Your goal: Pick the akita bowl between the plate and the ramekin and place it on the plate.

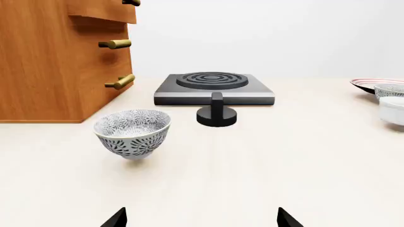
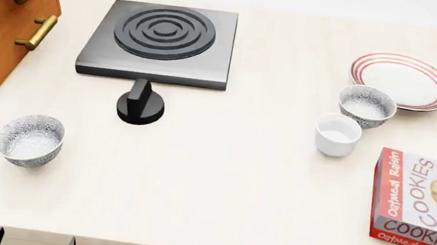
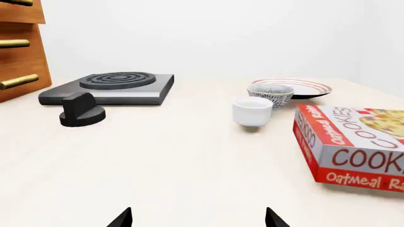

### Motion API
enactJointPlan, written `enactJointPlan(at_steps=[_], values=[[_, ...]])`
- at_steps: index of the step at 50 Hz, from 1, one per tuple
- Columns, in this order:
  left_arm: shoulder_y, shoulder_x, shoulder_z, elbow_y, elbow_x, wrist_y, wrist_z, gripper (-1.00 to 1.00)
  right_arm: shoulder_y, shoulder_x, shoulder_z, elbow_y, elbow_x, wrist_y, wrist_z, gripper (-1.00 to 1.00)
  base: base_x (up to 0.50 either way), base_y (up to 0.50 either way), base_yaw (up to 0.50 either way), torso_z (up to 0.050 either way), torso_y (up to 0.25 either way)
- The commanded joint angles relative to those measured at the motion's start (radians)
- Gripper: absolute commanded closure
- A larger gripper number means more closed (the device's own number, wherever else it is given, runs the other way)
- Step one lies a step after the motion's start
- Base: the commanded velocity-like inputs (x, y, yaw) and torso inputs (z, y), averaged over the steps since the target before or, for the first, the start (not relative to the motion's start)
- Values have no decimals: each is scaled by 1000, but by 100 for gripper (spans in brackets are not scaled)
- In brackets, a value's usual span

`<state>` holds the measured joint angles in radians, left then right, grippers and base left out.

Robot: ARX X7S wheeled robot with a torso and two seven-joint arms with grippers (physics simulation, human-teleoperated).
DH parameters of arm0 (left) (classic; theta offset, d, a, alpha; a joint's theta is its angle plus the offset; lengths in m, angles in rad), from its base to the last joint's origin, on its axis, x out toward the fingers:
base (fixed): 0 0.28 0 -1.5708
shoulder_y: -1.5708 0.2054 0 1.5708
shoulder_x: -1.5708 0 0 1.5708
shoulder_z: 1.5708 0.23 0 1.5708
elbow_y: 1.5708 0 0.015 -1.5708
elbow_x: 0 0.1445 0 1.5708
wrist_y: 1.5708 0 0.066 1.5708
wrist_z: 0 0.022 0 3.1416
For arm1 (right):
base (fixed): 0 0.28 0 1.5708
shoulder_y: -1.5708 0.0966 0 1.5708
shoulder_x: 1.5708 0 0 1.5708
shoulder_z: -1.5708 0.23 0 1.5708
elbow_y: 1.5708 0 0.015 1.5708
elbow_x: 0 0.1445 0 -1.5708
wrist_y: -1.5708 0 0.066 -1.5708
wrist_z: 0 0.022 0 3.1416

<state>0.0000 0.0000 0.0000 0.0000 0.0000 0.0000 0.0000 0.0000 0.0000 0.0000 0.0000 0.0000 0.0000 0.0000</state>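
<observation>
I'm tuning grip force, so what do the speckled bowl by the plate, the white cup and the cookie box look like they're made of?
Akita bowl: apparently glazed ceramic, with a fine grey-white pattern and a smooth pale inside. Ramekin: plain white, seemingly glazed ceramic, with thick straight walls. Cookie box: probably printed cardboard, with flat faces and sharp edges.

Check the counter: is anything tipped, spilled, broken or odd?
Nothing stands out. Both bowls, the ramekin and plate sit upright and intact; the cookie box lies flat, no spills.

head overhead, wrists low, sharing hob (image 2: 159, 42)
</observation>
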Motion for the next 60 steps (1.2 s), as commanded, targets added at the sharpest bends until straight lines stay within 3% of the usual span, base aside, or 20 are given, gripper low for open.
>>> enactJointPlan(at_steps=[1, 24, 31, 33, 39, 47, 60], values=[[-3, -13, 6, -3, -26, 1, -31, -100, -5, 15, -20, -5, 21, -4, 16, -100, 0, 0, 0, 0, 0], [3, -76, 68, 18, -72, -9, -95, -100, -24, 67, -71, -18, 58, -76, 98, -100, 0, 0, 0, 0, 0], [18, -129, 58, 296, -130, -127, -73, -100, -25, 104, -60, -339, 89, 158, 122, -100, 166, 0, 0, 0, 0], [4, -143, 46, 394, -162, -229, -80, -100, -15, 115, -47, -442, 108, 222, 131, -100, 434, 0, 0, 0, 0], [-16, -172, 31, 527, -228, -354, -72, -100, 24, 147, -33, -586, 138, 387, 143, -100, 498, 0, 0, 0, 0], [-24, -192, 39, 606, -220, -382, -90, -100, 61, 172, -27, -686, 156, 497, 156, -100, 500, 0, 0, 0, 0], [-40, -206, 17, 655, -254, -421, -106, -100, 77, 192, -23, -748, 186, 538, 157, -100, 500, 0, 0, 0, 0]])
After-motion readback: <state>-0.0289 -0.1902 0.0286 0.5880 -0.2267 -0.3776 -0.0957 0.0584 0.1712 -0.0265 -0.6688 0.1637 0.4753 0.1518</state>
